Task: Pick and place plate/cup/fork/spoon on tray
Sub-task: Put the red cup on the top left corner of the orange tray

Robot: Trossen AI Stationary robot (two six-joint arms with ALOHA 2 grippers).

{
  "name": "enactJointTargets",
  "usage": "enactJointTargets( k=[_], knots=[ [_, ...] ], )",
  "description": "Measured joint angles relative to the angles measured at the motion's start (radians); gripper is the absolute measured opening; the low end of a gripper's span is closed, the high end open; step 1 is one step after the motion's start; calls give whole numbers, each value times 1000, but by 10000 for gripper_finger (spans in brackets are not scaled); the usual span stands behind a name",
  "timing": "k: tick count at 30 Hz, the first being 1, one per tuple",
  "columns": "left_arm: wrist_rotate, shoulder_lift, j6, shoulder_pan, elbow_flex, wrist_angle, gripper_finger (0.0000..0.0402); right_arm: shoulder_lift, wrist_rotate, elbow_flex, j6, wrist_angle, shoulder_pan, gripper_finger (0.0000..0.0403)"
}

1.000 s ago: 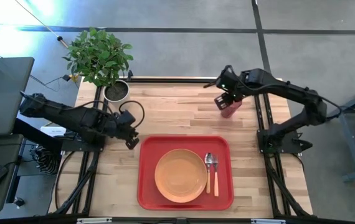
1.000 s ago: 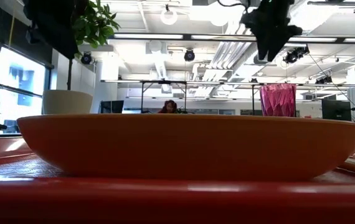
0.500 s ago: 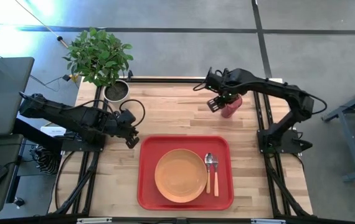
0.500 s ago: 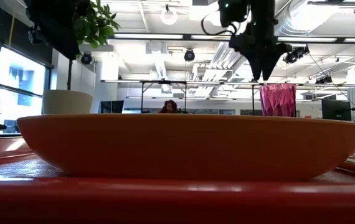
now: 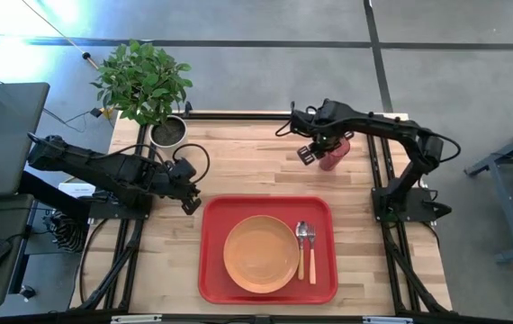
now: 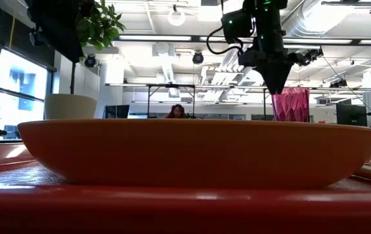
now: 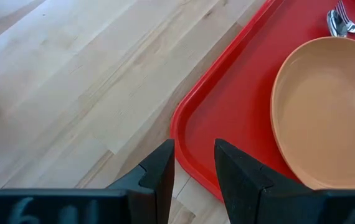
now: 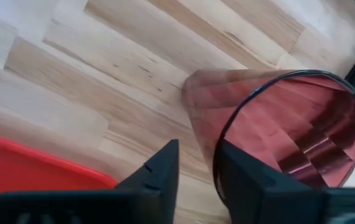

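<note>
The dark red cup [image 5: 331, 158] stands upright on the bare wood at the table's far right; it also shows in the right wrist view [image 8: 277, 130] and the low view [image 6: 291, 104]. My right gripper [image 5: 308, 154] is closing, pointing down at the left side of the cup's rim [image 8: 197, 163]. The orange plate [image 5: 261, 254], the spoon [image 5: 301, 245] and the fork [image 5: 311, 252] lie on the red tray [image 5: 216, 270]. My left gripper [image 5: 191, 205] is partly open and empty beside the tray's far left corner [image 7: 180, 124]. My right gripper comes from above with its fingertips [image 6: 278, 90] at the left side of the cup's rim [image 8: 224, 140]. I cannot tell whether it touches the rim. The cup stands upright on the table.
A potted plant in a white pot [image 5: 168, 131] stands at the table's far left corner. Bare wood lies between the cup and the tray's far rim [image 5: 265, 199]. The black table frame [image 5: 378, 162] runs close to the cup's right.
My right gripper has come down until its tips stand level with the left side of the cup's rim. The cup has stayed in place.
</note>
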Motion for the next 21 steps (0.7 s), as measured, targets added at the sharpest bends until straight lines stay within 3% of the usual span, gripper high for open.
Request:
enactJointTargets(
  k=[7,15,21],
  knots=[
    [0,0,0,0,0,0,103,0,4,0,17,-2,-19,11],
    [6,0,0,0,0,0,103,-2,32,0,-12,-3,-12,3],
    [32,-23,-3,0,0,0,103,-5,23,51,-23,-4,56,2]
  ],
)
